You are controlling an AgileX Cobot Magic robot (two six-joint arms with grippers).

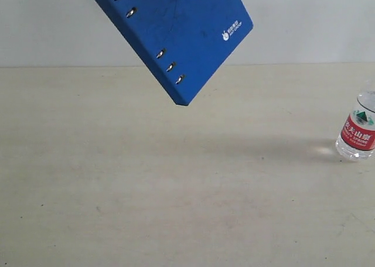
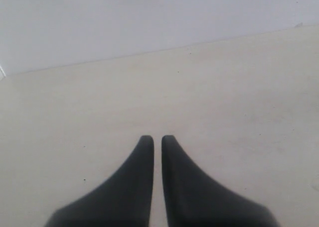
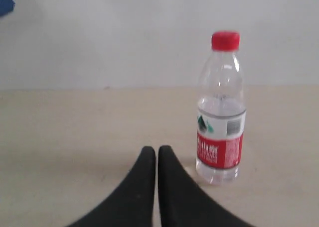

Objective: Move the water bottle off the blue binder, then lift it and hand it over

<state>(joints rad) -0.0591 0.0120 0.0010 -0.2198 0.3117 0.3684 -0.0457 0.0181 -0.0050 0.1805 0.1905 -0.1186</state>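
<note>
The blue binder (image 1: 176,27) hangs tilted in the air at the top of the exterior view, ring holes along its lower-left edge and a white logo near its right corner. Its upper part runs out of frame, and what holds it is hidden. The water bottle (image 1: 358,129) stands upright on the table at the far right edge. In the right wrist view the bottle (image 3: 221,117), red cap up, stands beyond and to the right of my right gripper (image 3: 157,148), which is shut and empty. My left gripper (image 2: 157,137) is shut over bare table, holding nothing. Neither gripper shows in the exterior view.
A pale beige table (image 1: 146,179) meets a white wall at the back. A corner of the blue binder (image 3: 5,3) shows at the edge of the right wrist view. The bottle's shadow lies on the table to its left.
</note>
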